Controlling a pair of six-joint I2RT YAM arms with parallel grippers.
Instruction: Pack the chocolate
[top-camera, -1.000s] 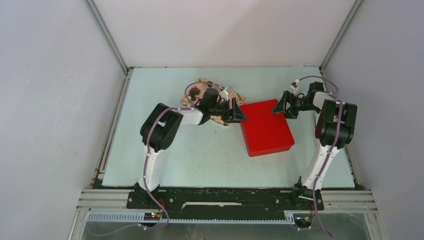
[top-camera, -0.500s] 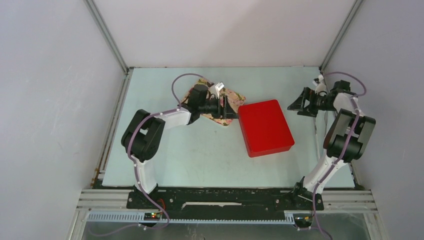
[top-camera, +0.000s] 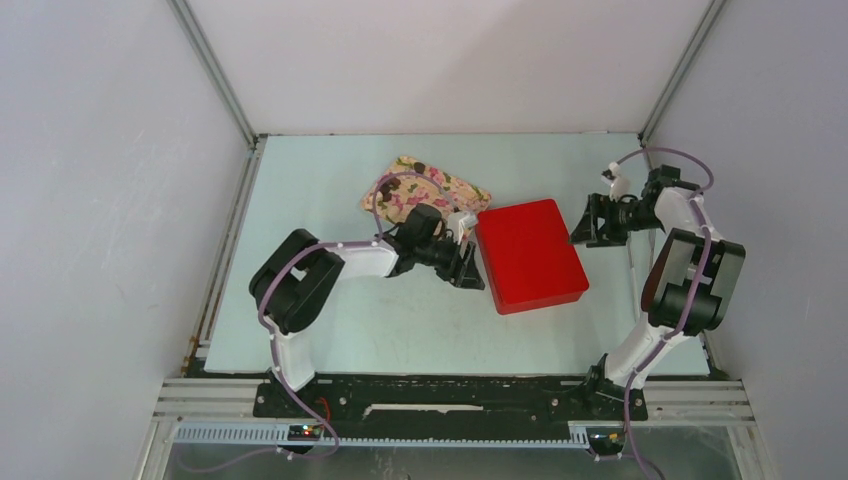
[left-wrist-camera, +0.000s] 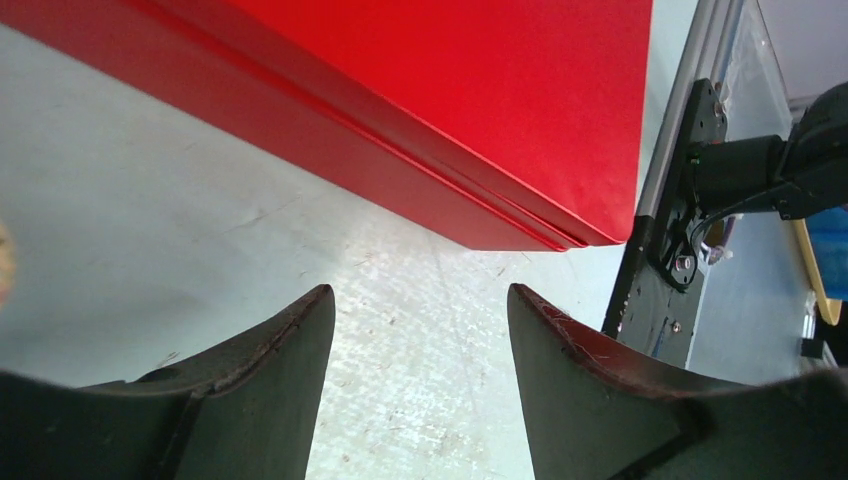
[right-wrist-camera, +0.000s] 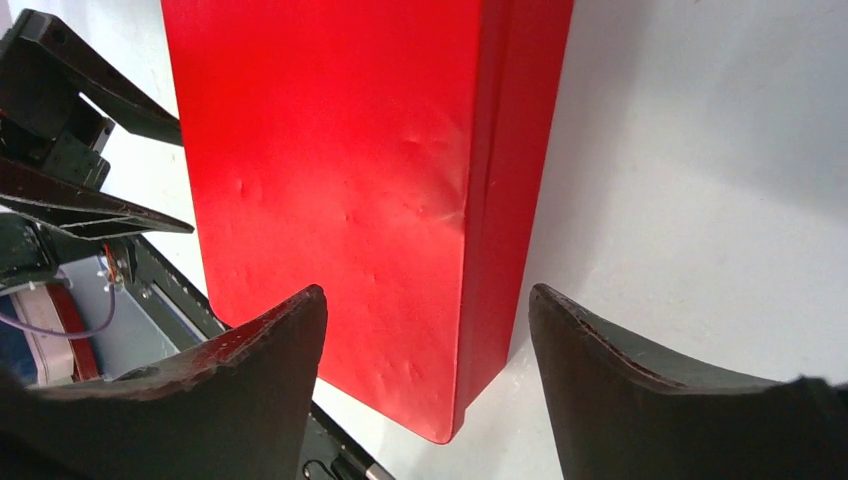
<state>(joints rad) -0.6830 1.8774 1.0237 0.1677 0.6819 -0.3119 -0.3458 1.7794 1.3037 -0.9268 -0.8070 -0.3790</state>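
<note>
- Your left gripper (top-camera: 470, 268) sits low over the surface (top-camera: 400, 320), just right of centre in the top view, its fingers pointing at the left side of the red box (top-camera: 530, 255).
- In the left wrist view, that gripper (left-wrist-camera: 420, 295) stands wide, with only bare pale surface between its two dark fingers (left-wrist-camera: 270, 370). It holds nothing.
- The red box (left-wrist-camera: 450, 100) fills the upper part of that view. Its near side wall is close ahead of the fingertips but apart from them.
- Your right gripper (top-camera: 582, 225) is right of centre in the top view, just beside the box's upper right edge and facing it.
- In the right wrist view, the right gripper (right-wrist-camera: 427, 292) is also spread wide and grips nothing. The red box (right-wrist-camera: 350, 180) lies flat ahead of it, closed, with one corner showing in the gap between the fingers.
- The left gripper (right-wrist-camera: 60, 150) shows at the upper left of that same view, beyond the far side of the box.
- No dark chocolate shows on the flower-printed cloth (top-camera: 445, 185), above centre in the top view and just left of the box's upper left corner.
- The dark spots there are printed flowers. Any pale chocolates would be too small to tell from the print.
- Neither gripper is touching the cloth.
</note>
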